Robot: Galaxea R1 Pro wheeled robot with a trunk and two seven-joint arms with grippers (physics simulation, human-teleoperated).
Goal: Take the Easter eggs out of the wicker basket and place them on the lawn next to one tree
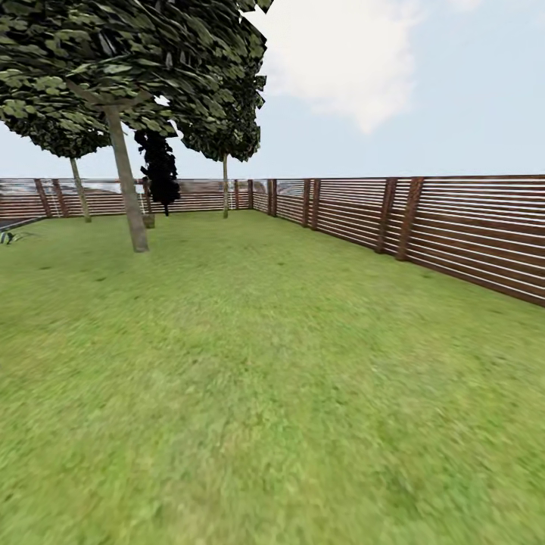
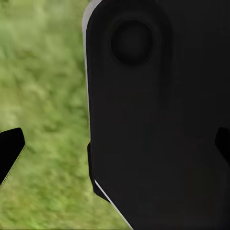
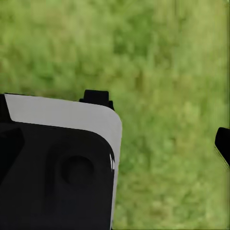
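The Easter eggs are out of view, and what looks like the wicker basket stands just behind the nearest tree's trunk. The head view looks over the lawn (image 1: 272,378) of the garden toward the nearest tree (image 1: 127,189), which has a pale trunk and a dark leafy crown and stands at the left. My left gripper (image 2: 116,146) hangs over grass beside a black part of the robot's body, its fingertips (image 2: 10,148) spread wide with nothing between them. My right gripper (image 3: 115,146) is also over grass, its fingertips (image 3: 223,143) apart and empty.
A dark slatted fence (image 1: 424,219) runs along the right and across the back. Two more pale-trunked trees (image 1: 225,185) stand near the back fence, with an all-black tree (image 1: 159,170) between them. A small grey object (image 1: 11,231) lies at the far left edge.
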